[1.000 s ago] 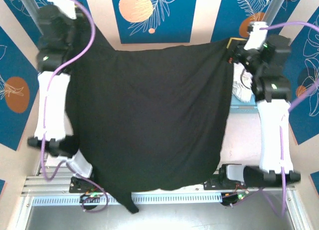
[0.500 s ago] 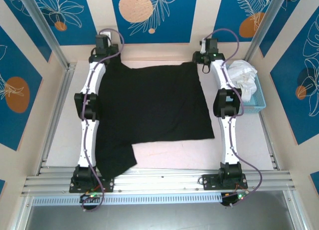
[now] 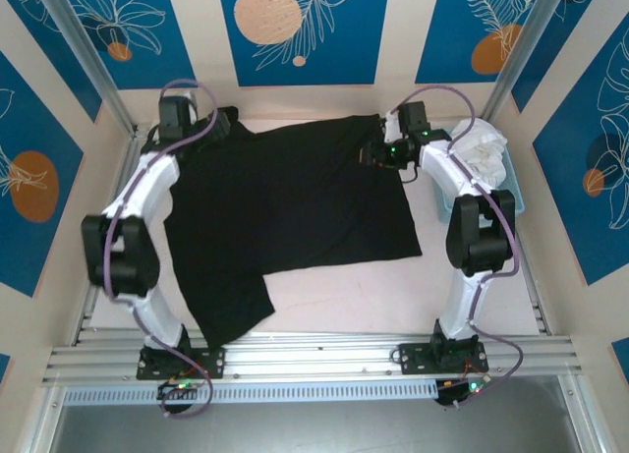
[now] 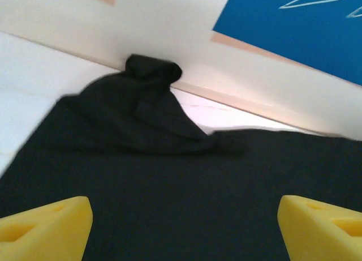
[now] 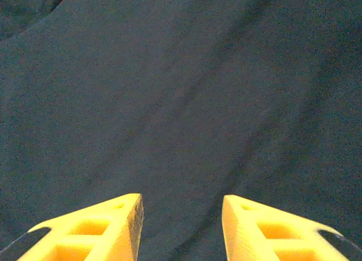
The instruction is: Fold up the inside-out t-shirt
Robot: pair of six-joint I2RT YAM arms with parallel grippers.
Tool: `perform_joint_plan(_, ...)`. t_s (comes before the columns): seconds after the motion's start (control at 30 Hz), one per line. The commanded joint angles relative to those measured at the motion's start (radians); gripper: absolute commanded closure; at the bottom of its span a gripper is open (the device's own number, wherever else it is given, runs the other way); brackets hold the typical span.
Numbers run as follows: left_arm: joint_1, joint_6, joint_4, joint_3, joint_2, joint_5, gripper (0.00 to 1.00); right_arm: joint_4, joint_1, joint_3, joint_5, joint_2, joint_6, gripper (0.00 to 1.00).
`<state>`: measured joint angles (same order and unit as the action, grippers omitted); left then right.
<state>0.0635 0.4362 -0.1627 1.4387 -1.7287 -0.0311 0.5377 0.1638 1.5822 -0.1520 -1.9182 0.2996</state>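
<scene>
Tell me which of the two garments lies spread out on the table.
The black t-shirt, flat across the table; the white garment sits bunched in the blue basket.

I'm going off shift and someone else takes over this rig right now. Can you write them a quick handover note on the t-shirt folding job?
Left gripper: open, empty, over the t-shirt at its far-left corner.
Right gripper: open, empty, low over the far-right corner.
The t-shirt is spread on the table, mostly flat, with a bunched lump at the far-left edge and one part trailing toward the near left.
Done: shirt laid out.
Left: smooth the lump, then make every fold.
</scene>
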Motion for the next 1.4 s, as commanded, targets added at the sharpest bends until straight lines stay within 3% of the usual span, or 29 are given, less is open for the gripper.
perform_joint_plan(0.0,-0.007,0.118,0.093,-0.232,0.081,-0.073,0.14,-0.020,-0.009,-0.095,-0.139,-0.053,0.101,0.58)
perform_joint_plan(0.17,-0.010,0.120,0.072,-0.418,0.181,-0.065,0.13,0.059,-0.064,-0.076,-0.127,-0.135,0.106,0.59)
perform_joint_plan(0.3,-0.013,0.153,0.053,-0.509,0.220,-0.110,0.13,0.057,-0.096,-0.143,-0.105,-0.105,0.111,0.60)
perform_joint_plan(0.53,0.003,0.195,-0.018,-0.642,0.384,-0.192,0.14,0.075,-0.109,-0.391,0.022,0.170,0.122,0.59)
perform_joint_plan(0.67,0.050,0.160,-0.149,-0.667,0.464,-0.172,0.13,0.206,-0.117,-0.517,0.199,0.311,0.137,0.56)
perform_joint_plan(0.8,0.107,0.142,-0.255,-0.687,0.513,-0.122,0.13,0.241,-0.167,-0.633,0.251,0.391,0.192,0.51)
perform_joint_plan(1.07,0.166,0.117,-0.397,-0.694,0.546,-0.050,0.12,0.214,-0.182,-0.643,0.246,0.279,0.217,0.50)
perform_joint_plan(1.27,0.191,0.122,-0.460,-0.699,0.561,-0.020,0.12,0.175,-0.182,-0.628,0.244,0.222,0.209,0.56)
perform_joint_plan(1.37,0.220,0.148,-0.496,-0.712,0.576,0.001,0.14,0.150,-0.182,-0.632,0.232,0.230,0.203,0.63)
